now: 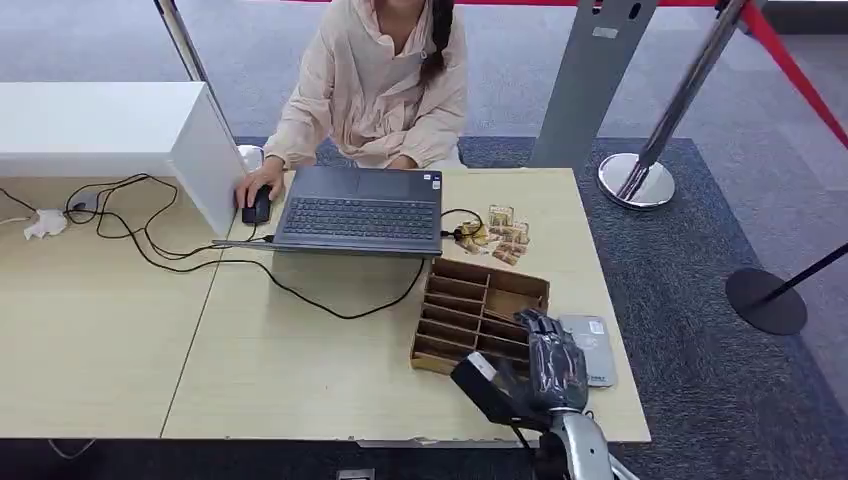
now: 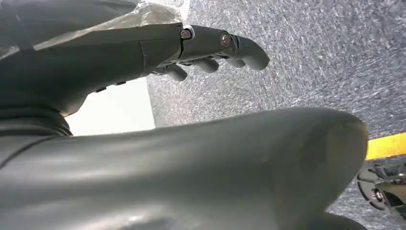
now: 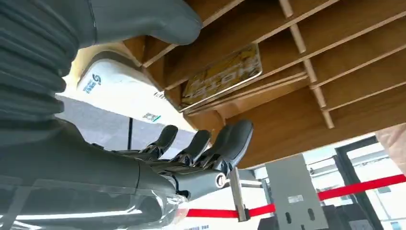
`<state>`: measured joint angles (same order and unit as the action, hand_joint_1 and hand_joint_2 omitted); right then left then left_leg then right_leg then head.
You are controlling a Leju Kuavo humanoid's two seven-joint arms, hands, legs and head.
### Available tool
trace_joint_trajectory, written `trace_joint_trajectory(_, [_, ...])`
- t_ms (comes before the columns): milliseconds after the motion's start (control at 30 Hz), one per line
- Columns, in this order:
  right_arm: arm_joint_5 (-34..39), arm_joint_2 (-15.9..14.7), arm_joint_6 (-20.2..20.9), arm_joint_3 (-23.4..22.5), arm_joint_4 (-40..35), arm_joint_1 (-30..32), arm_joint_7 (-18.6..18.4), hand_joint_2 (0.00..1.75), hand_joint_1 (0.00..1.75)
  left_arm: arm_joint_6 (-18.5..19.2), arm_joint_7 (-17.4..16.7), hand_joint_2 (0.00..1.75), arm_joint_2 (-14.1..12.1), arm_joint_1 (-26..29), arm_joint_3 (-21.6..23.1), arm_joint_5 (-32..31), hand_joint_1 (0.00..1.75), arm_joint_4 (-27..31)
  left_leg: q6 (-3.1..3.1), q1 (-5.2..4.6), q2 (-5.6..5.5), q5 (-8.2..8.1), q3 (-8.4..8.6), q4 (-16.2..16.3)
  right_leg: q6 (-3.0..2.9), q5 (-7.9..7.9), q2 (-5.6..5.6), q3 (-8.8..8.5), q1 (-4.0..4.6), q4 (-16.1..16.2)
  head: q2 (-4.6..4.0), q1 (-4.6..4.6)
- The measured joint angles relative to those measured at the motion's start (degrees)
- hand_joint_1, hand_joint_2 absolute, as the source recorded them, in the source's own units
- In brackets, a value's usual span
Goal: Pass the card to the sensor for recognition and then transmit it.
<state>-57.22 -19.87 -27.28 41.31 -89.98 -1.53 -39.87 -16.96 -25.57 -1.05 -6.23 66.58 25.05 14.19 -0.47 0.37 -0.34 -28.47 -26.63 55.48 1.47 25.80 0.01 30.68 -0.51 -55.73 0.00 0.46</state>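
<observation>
Nearest the robot, the right hand (image 1: 553, 362) hangs over the near right corner of the wooden divider tray (image 1: 478, 315), fingers (image 3: 225, 143) apart and lightly curled, nothing between them and the thumb. Just past those fingertips, in the right wrist view, one yellow card (image 3: 222, 76) stands on edge in a tray slot. Touching the tray's right side sits one grey-white sensor (image 1: 590, 348). The left hand (image 2: 191, 48) hangs off the table over grey carpet, fingers loosely extended, holding nothing. Further along the table (image 1: 290, 350), a small heap of yellow cards (image 1: 495, 235), too jumbled to count, lies beside one open laptop (image 1: 358, 210). Behind it sits one person (image 1: 375, 85), a hand on one black mouse (image 1: 257, 207).
</observation>
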Motion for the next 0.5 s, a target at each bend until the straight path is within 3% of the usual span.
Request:
trace_joint_trajectory(333, [-0.33, 0.15, 0.28, -2.34, 0.00, 0.81, 0.00, 1.75, 0.58, -0.02, 0.98, 0.00, -0.02, 0.00, 0.00, 0.42, 0.00, 0.00, 0.00, 0.00, 0.00, 0.00, 0.01, 0.00, 0.00, 0.00, 0.00, 0.00, 0.00, 0.00, 0.00, 0.00])
trace_joint_trajectory(367, [-0.37, 0.15, 0.35, -2.60, -0.02, 0.93, 0.00, 1.75, 0.66, -0.02, 1.18, 0.00, -0.02, 0.01, 0.00, 0.52, 0.00, 0.00, 0.00, 0.00, 0.00, 0.00, 0.00, 0.00, 0.00, 0.00, 0.00, 0.00, 0.00, 0.00, 0.00, 0.02])
trace_joint_trajectory(400, [-0.37, 0.15, 0.35, -2.82, -0.02, 1.03, 0.00, 1.75, 0.86, -0.02, 1.38, 0.00, -0.02, 0.03, 0.00, 0.52, 0.00, 0.00, 0.00, 0.00, 0.00, 0.00, 0.00, 0.00, 0.00, 0.00, 0.00, 0.00, 0.00, 0.00, 0.00, 0.00])
trace_joint_trajectory(433, [-0.37, 0.15, 0.37, -3.08, -0.04, 1.13, 0.00, 1.75, 1.55, -0.02, 1.51, 0.00, -0.02, 0.02, 0.00, 0.55, 0.00, 0.00, 0.00, 0.00, 0.00, 0.00, -0.01, 0.00, 0.00, 0.00, 0.00, 0.00, 0.00, 0.00, 0.00, 0.00])
trace_joint_trajectory(467, [-0.37, 0.15, 0.39, -3.17, -0.09, 1.19, 0.00, 1.75, 1.75, -0.02, 1.62, 0.00, -0.02, 0.02, 0.00, 0.55, 0.00, 0.00, 0.00, 0.00, 0.00, 0.00, 0.00, 0.00, 0.00, 0.00, 0.00, 0.00, 0.00, 0.00, 0.00, 0.02])
trace_joint_trajectory(500, [-0.37, 0.15, 0.44, -3.19, -0.13, 1.23, 0.00, 1.75, 1.75, -0.02, 1.73, 0.00, -0.02, 0.02, 0.00, 0.55, 0.00, 0.00, 0.00, 0.00, 0.00, 0.00, 0.00, 0.00, 0.00, 0.00, 0.00, 0.00, 0.00, 0.00, 0.00, 0.00])
